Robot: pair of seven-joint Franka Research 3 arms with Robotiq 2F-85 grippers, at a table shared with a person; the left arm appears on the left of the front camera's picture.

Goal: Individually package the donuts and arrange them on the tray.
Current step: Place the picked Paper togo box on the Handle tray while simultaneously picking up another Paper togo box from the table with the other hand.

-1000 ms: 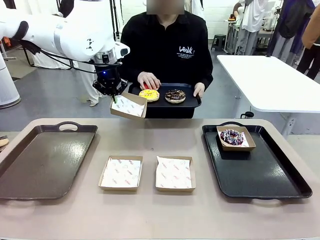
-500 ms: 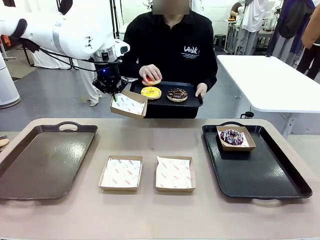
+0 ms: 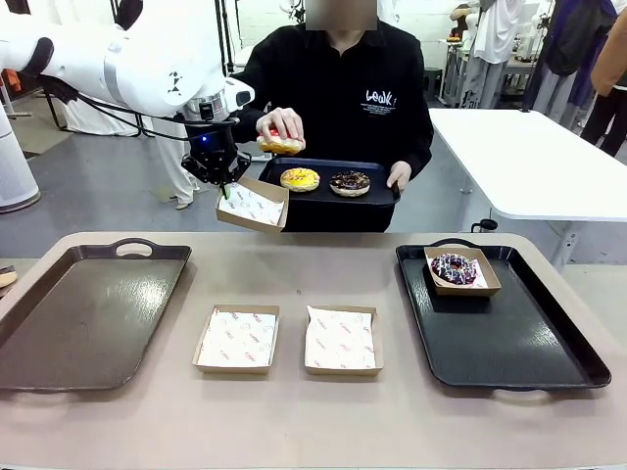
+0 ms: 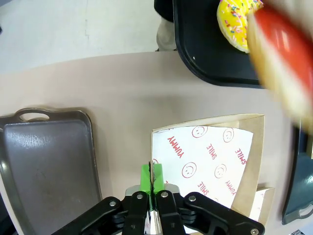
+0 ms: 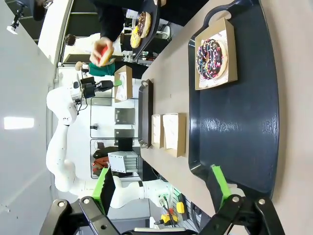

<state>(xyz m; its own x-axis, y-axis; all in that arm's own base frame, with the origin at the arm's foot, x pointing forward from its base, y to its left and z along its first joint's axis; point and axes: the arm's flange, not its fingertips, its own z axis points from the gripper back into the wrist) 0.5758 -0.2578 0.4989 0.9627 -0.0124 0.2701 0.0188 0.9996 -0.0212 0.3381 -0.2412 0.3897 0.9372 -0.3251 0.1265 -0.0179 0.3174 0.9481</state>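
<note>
While the left hand (image 3: 226,186) pinches the rim of a tilted paper-lined box (image 3: 252,207) in mid-air, a person holds the red donut (image 3: 280,144) roughly flat just above it; right hand (image 5: 160,181) is spread wide

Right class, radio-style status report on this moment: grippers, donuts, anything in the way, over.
Left gripper shut on box rim, aloft. Right gripper open, by black tray. Person's hand holds red donut near box, not yet in. Nothing blocks the box.
</note>
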